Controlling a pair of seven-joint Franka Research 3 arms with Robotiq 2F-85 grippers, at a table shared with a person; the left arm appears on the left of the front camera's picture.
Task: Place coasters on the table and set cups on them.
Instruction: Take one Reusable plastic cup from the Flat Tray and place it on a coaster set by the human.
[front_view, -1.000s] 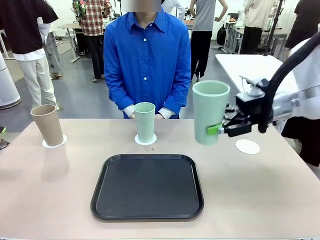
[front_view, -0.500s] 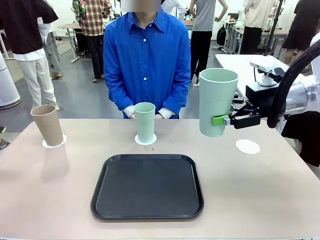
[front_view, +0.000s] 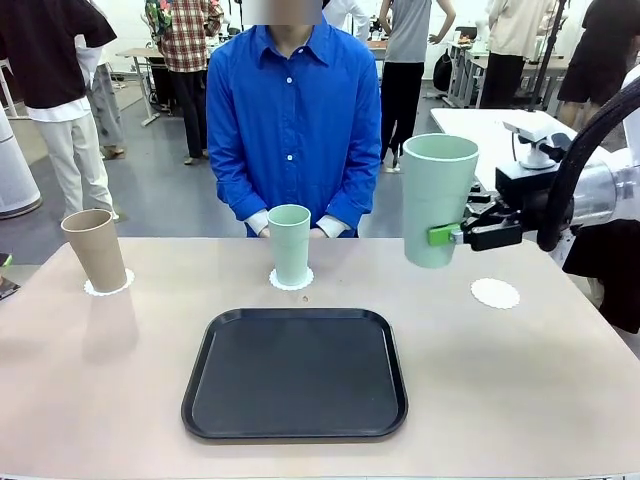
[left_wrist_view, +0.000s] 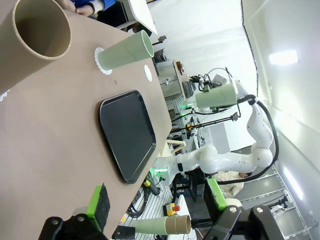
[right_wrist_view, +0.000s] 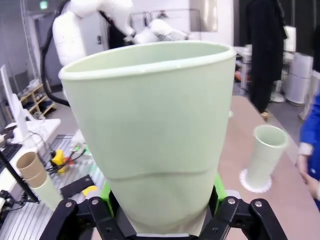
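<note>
On the wide beige table (front_view: 100, 400) I see a tall tan cup (front_view: 95, 249) on a white lacy paper coaster (front_view: 108, 289); my left gripper (left_wrist_view: 155, 207) is spread wide; a mint green cup (front_view: 290, 244) stands on the middle coaster (front_view: 291, 281); my right gripper (front_view: 452, 235) pinches another mint cup (front_view: 436, 200), up in the air, left of the bare coaster (front_view: 495, 293).

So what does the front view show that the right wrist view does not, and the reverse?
Front view alone: the black tray, the tan cup on its coaster, and the bare coaster at the right. Right wrist view alone: stacked cups beside the table. Both: the right pincer shut on the held mint cup, above the table, and the standing mint cup on its coaster.
</note>
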